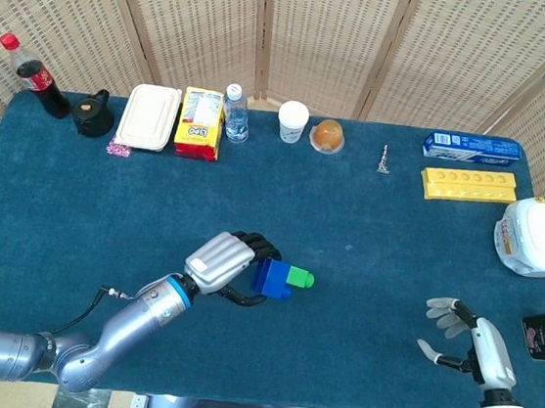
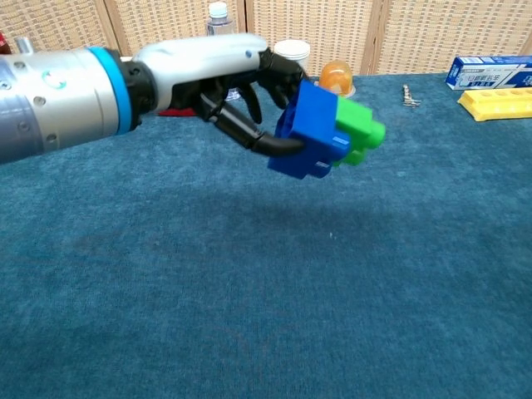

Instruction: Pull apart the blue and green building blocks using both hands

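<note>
staged robot lab, blue-felt table (image 1: pixel 76 201), woven screens (image 1: pixel 195 18), lined-up groceries

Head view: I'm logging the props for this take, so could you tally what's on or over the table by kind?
Building blocks: 2 (blue block, green block)
Bottles: 2 (cola bottle, water bottle)
Boxes: 3 (white lunch box, yellow-red box, blue box)
Cups: 1 (paper cup)
Trays: 1 (yellow tray)
Total of these kinds: 9

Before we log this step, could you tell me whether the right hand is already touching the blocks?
No, the right hand is open near the table's right edge, far from the blocks that the left hand holds.
</note>
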### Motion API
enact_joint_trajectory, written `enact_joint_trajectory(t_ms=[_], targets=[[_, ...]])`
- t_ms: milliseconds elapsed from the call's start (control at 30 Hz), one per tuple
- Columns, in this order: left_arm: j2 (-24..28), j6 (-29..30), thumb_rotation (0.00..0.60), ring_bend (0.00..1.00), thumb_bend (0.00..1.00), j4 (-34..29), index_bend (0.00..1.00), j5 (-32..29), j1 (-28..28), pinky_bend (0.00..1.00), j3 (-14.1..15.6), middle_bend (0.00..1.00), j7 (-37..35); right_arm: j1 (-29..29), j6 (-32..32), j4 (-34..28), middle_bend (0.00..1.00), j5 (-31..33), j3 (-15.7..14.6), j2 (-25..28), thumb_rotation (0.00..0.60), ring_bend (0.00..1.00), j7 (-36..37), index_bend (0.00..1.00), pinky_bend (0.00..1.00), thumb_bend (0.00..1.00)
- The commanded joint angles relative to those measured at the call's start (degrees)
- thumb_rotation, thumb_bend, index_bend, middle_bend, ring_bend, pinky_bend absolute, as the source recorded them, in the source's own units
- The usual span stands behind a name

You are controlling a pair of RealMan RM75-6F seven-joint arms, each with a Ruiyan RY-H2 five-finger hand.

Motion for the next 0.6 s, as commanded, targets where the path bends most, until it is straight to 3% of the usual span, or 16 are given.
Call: enact_joint_trajectory(t_ms=[33, 300, 600], targets=[[-0.2, -3.6, 0.411, 0.24, 0.43, 1.1, 0.47, -0.6, -1.7, 0.33, -2.8, 0.33, -6.3, 1.7, -2.7, 0.6, 0.43, 0.1, 0.0, -0.1, 0.6, 0.48, 5.0, 0.34, 0.51, 0.25], [-1.2, -8.3, 0.411, 0.24, 0.43, 2.9, 0.47, -5.0, -4.7, 0.33, -6.0, 0.34, -14.5, 4.3, -7.1, 1.9, 0.43, -0.2, -0.3, -1.7, 0.6, 0.48, 13.4, 0.34, 0.52, 0.24], [-2.9, -11.8, 0.409, 0.24, 0.43, 5.8, 0.47, -9.1, -8.3, 0.33, -7.3, 0.34, -18.8, 6.7, -10.4, 1.7, 0.42, 0.9, 0.1, -3.1, 0.6, 0.48, 18.5, 0.32, 0.53, 0.23]])
